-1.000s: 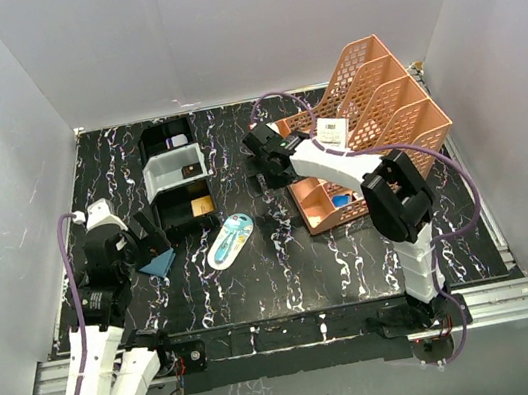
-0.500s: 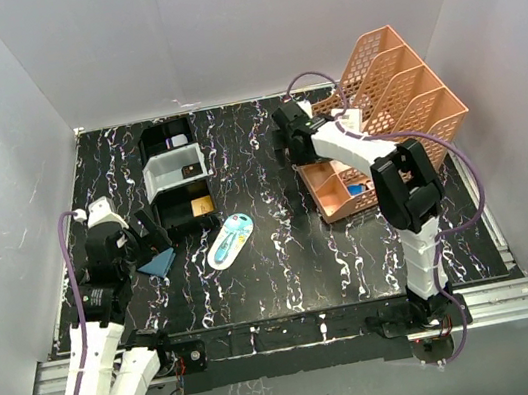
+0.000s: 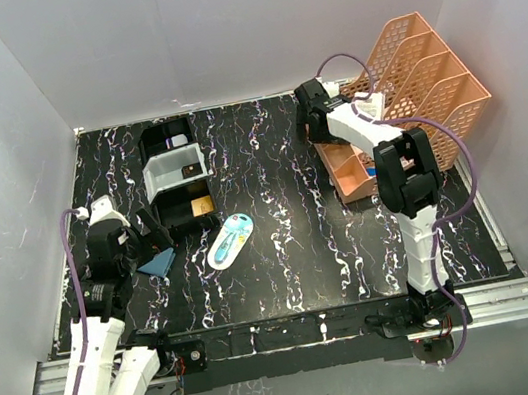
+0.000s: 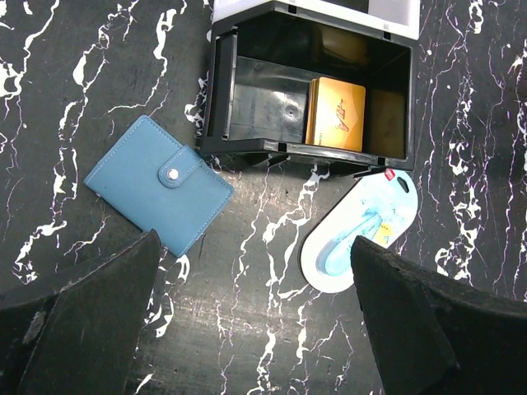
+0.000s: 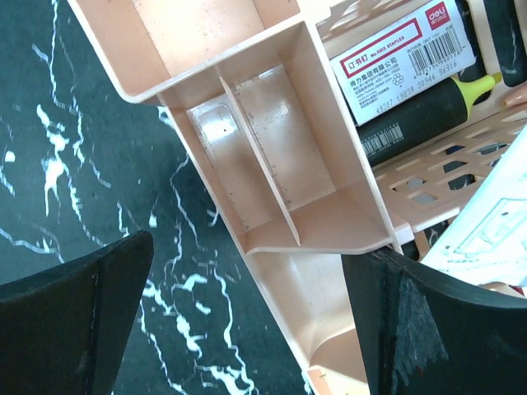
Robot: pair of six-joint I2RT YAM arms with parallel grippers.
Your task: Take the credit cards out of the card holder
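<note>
Our right gripper, fingers spread, has swung toward the upper right of the overhead view, shoving the orange organiser aside. Our left gripper, also spread, hovers above the card holder, which lies snapped shut on the worktop at centre left. We judge opening it comes next.

Open table surrounds the card holder except the black tray beside it.

The flat tabletop is black with white marble veining. At left, the teal-blue folding card holder has a silver snap. A gold plastic card shows against the black-and-white compartment tray. The oval case is white and light blue. At right, the mesh plastic organiser is peach.
</note>
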